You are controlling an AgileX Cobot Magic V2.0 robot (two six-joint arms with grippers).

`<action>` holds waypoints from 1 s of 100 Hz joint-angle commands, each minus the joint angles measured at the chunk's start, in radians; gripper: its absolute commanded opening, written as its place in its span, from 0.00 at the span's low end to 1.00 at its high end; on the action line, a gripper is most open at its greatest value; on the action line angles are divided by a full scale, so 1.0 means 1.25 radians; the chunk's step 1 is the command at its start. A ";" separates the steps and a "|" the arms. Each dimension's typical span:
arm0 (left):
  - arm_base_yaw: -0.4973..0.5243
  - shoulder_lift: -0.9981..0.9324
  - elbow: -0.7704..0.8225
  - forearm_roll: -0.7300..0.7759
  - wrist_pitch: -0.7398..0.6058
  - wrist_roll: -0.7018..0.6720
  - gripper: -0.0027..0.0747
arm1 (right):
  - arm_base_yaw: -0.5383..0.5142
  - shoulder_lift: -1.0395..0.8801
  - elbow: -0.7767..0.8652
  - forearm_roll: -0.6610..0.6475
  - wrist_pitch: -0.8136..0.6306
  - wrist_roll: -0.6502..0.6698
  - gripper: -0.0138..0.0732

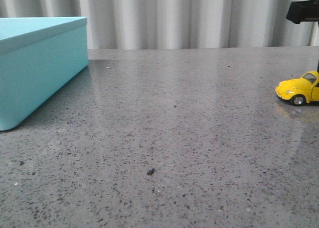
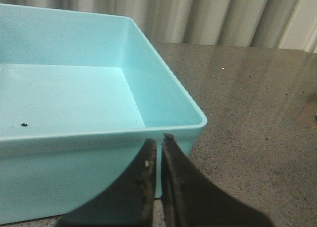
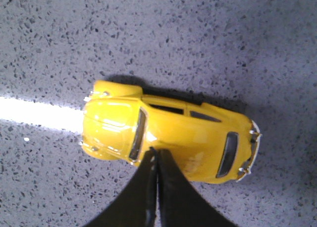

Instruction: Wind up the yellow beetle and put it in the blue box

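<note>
Both claws pressed together, empty. Right claw (image 3: 156, 160) hangs directly over yellow beetle (image 3: 171, 130) on desk (image 1: 174, 138), far right. Left claw (image 2: 157, 150) near blue box (image 2: 89, 93) rim.

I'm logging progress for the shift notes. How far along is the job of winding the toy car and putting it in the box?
Nothing looks finished. The yellow beetle sits on the table at the right edge, far from the blue box, whose inside holds no car. In hand: the right gripper hovers over the car's roof, fingers together, not gripping. The left gripper waits shut beside the box. Winding and storing both remain.
</note>
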 commanded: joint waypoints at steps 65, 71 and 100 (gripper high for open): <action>-0.008 0.014 -0.029 -0.008 -0.054 -0.001 0.01 | -0.165 -0.003 -0.011 -0.016 0.038 0.004 0.11; -0.008 0.014 -0.029 -0.008 -0.054 -0.001 0.01 | -0.174 -0.003 -0.011 -0.016 0.038 0.004 0.11; -0.008 0.014 -0.029 -0.008 -0.054 -0.001 0.01 | -0.140 -0.081 -0.013 0.079 -0.039 -0.053 0.11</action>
